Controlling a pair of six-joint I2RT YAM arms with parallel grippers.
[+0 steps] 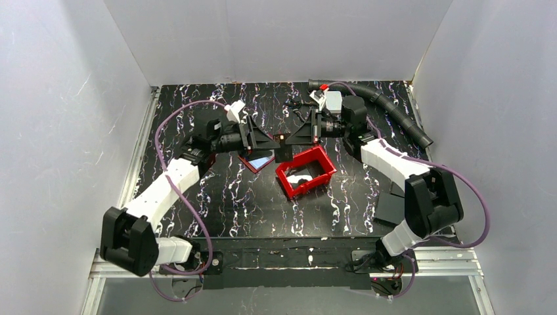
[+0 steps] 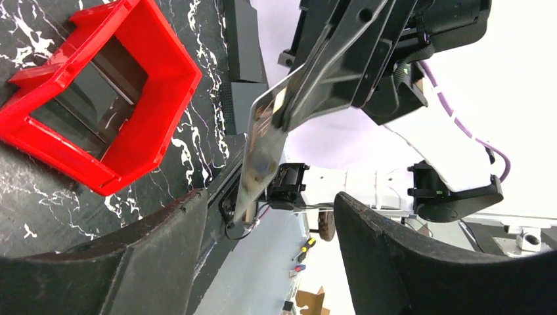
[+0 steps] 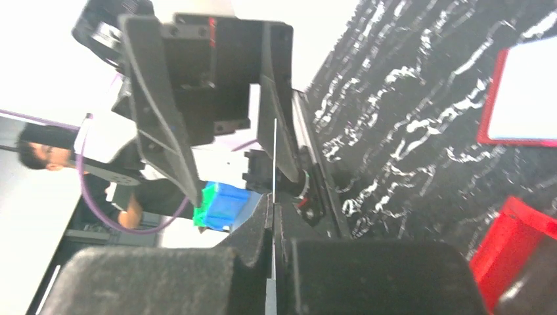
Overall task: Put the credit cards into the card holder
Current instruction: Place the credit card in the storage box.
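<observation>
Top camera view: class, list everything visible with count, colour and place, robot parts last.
table: one, black veined white, beneath everything.
bin: one, bright red, centre.
card holder: one, dark red, open, left of bin.
credit card: one, black, held above the table.
hose: one, black, far right.
flat sheets: count unclear, black, right edge.
left pincer: one, black, open beside the card.
right pincer: one, black, shut on the card.

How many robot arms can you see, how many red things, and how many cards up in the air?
Robot arms: 2, the left arm and the right arm
Red things: 2, the bin and the wallet
Cards up in the air: 1, the card
Total: 5
</observation>
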